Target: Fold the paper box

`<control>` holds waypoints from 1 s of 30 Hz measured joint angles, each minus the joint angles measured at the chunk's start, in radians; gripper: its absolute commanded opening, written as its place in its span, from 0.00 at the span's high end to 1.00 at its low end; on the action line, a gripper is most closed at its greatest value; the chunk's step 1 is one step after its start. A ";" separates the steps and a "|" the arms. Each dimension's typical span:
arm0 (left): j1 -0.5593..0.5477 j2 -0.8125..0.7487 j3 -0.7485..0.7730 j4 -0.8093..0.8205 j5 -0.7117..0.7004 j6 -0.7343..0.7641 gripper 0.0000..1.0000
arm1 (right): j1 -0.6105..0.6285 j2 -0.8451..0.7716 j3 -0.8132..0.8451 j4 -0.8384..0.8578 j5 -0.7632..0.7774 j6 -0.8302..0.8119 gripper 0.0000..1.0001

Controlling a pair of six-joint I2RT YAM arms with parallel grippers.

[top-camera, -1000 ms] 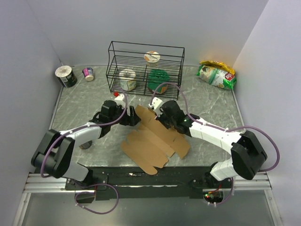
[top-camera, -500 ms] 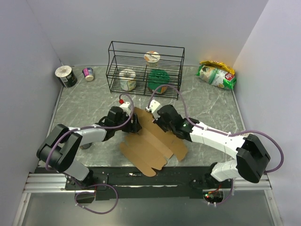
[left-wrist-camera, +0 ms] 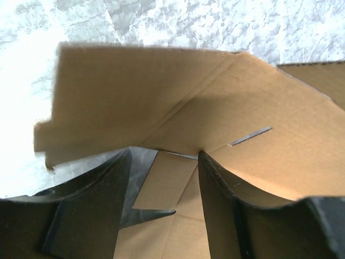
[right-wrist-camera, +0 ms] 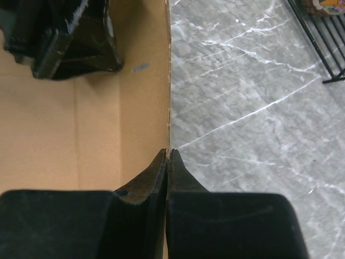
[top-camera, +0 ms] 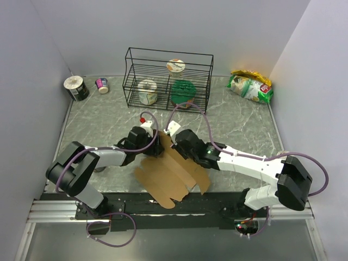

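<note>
The paper box [top-camera: 163,176] is a plain brown die-cut sheet lying mostly flat at the table's near middle, its far flaps raised. My right gripper [top-camera: 176,142] is shut on the thin edge of a raised side flap, as the right wrist view [right-wrist-camera: 167,154] shows, with the box's inner face [right-wrist-camera: 64,124] to the left. My left gripper [top-camera: 155,147] is open at the sheet's far left corner. In the left wrist view its fingers [left-wrist-camera: 164,154] straddle a small tab under a raised flap [left-wrist-camera: 161,102], and I see no grip. The left gripper also shows in the right wrist view [right-wrist-camera: 70,38].
A black wire rack [top-camera: 168,76] stands at the back, holding two cups and a green bowl. A tin [top-camera: 76,88] and a small cup [top-camera: 102,85] sit at the far left. A green snack bag [top-camera: 250,86] lies at the far right.
The sheet has slid toward the near left and its far flaps have risen. My left gripper has moved down at the flap corner. My right gripper has shifted left with the edge.
</note>
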 measured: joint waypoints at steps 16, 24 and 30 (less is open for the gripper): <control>-0.023 -0.168 -0.039 -0.053 -0.049 -0.055 0.01 | -0.045 0.020 0.065 -0.002 0.223 -0.074 1.00; -0.088 -0.350 -0.045 -0.084 -0.193 -0.085 0.01 | -0.081 0.081 0.095 0.041 0.253 -0.124 1.00; -0.203 -0.364 -0.064 -0.026 -0.275 -0.126 0.09 | -0.090 0.126 0.113 0.050 0.259 -0.121 1.00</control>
